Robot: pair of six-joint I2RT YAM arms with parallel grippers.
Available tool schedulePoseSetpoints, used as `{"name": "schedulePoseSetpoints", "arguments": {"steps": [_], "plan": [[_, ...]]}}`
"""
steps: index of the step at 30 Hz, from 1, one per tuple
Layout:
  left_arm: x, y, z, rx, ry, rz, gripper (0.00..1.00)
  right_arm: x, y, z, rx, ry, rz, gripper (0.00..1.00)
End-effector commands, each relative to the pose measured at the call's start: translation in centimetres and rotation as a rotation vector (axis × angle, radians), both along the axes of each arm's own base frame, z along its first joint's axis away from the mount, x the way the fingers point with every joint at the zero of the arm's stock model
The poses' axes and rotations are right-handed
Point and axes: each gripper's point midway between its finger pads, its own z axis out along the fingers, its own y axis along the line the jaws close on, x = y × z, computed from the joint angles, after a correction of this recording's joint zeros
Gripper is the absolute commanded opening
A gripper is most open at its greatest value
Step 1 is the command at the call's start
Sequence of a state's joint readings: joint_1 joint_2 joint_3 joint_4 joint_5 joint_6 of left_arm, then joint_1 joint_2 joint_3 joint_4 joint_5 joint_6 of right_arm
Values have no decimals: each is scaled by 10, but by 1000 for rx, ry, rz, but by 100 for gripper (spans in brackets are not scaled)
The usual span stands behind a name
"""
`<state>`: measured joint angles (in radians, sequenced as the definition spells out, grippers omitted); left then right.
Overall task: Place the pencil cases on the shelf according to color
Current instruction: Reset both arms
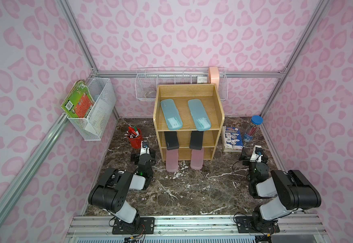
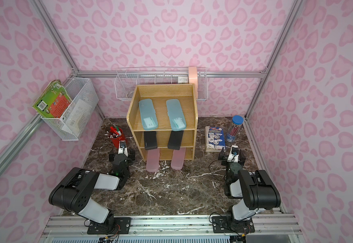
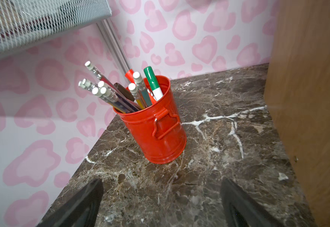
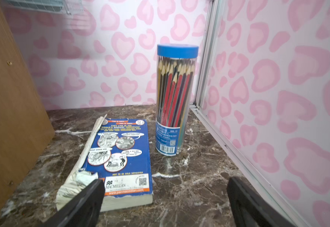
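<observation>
Standing at the back of the marble surface point(image 1: 192, 189), the shelf point(image 1: 187, 90) carries all six pencil cases, grouped by colour, in both top views.

Top tier: the two light-blue pencil cases point(image 1: 171, 114) lie flat, side by side and apart, running front to back, with their near ends at the front lip.

Middle tier: the two black pencil cases point(image 1: 171, 140) lie apart in the same direction, their near ends overhanging the front edge.

Bottom tier: the two pink pencil cases point(image 1: 172, 161) lie likewise, their near ends sticking out onto the surface.

Left pincer point(image 3: 162, 180): jaws spread wide over bare marble, clear of every case. The red pen cup point(image 3: 156, 127), stuffed with pencils and markers, stands upright ahead of it, and the shelf's side panel is close by.

Right pincer point(image 4: 166, 180): jaws spread wide, on the other side of the shelf and well apart from the cases. One finger point(image 4: 85, 198) overlaps the near corner of a worn blue paperback point(image 4: 120, 157); whether they touch cannot be told. A clear pencil tube point(image 4: 175, 102) with a blue lid stands upright just beside the book.

White wire baskets point(image 1: 100, 105) hang on the walls.
</observation>
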<state>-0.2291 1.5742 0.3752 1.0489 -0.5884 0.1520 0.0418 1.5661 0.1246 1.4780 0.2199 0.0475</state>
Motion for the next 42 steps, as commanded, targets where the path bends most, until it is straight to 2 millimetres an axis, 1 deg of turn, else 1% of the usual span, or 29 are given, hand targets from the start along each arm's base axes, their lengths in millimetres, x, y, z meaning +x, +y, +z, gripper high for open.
{"name": "schedulePoseSetpoints", "arguments": {"steps": [1,4,6,8,10,12,13,15,17,18,20,27,30,32,42], "plan": [[9,0,-15,-87,94,-41,98,2,3,8,-3,-31,26,100],[16,3,-19,-129,130,-59,99,1,-3,7,8,-27,-13,100],[15,6,-20,-147,126,-61,98,-1,-5,9,7,-44,-27,100],[11,6,-19,-161,109,-74,99,-4,-5,10,6,-47,-31,100],[1,0,-27,-175,100,-108,99,-6,-6,11,8,-59,-34,100],[-5,-2,-23,-152,32,-130,99,-7,-5,11,7,-59,-33,100],[-4,-3,-22,-133,19,-144,99,-7,-6,11,8,-62,-35,100],[3,-4,-23,-122,18,-147,99,-6,-6,12,9,-61,-39,100],[10,-1,-29,-153,98,-113,99,-4,-7,11,9,-54,-42,100],[9,3,-29,-183,107,-107,99,-2,-7,10,9,-45,-43,100],[10,3,-30,-185,110,-107,99,1,-7,7,9,-30,-46,100],[10,3,-30,-182,111,-108,99,1,-6,8,5,-30,-43,100],[9,3,-30,-183,109,-108,99,11,-8,2,7,13,-65,100],[9,3,-30,-183,110,-108,99,9,-7,5,-7,-3,-66,100],[9,3,-29,-183,106,-108,99,10,-6,4,-8,1,-68,100]]}}
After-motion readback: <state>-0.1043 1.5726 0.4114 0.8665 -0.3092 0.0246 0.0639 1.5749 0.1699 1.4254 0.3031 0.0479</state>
